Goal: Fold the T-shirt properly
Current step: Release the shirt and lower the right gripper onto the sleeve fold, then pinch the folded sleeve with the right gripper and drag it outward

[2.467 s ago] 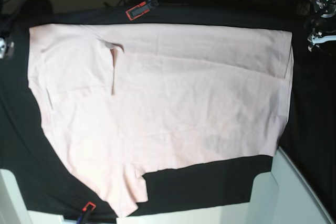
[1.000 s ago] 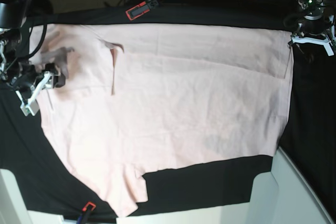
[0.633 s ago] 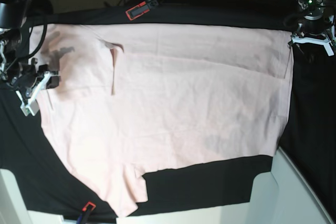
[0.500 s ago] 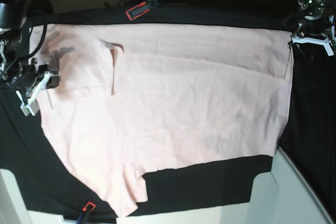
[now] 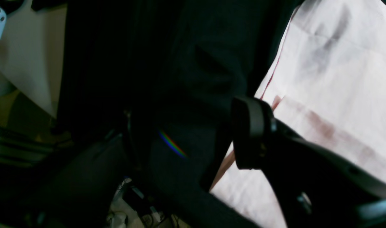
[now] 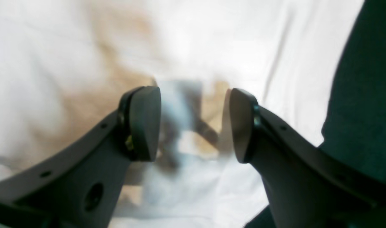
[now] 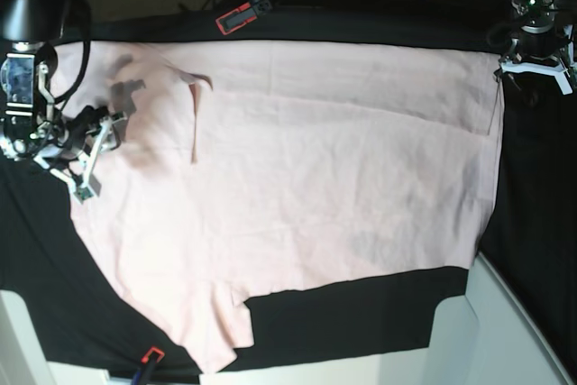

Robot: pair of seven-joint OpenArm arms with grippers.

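So step: grabbing the T-shirt (image 7: 343, 160) edges | right gripper (image 6: 193, 123) wide over cloth, empty | left gripper (image 7: 537, 72) wide-ish at corner | next: pinch both

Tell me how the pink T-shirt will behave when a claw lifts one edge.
The T-shirt will probably hang limp, since it lies flat with soft creases. It looks thin and light, so a lifted edge should peel up easily. On the black cloth it may drag and bunch rather than slide.
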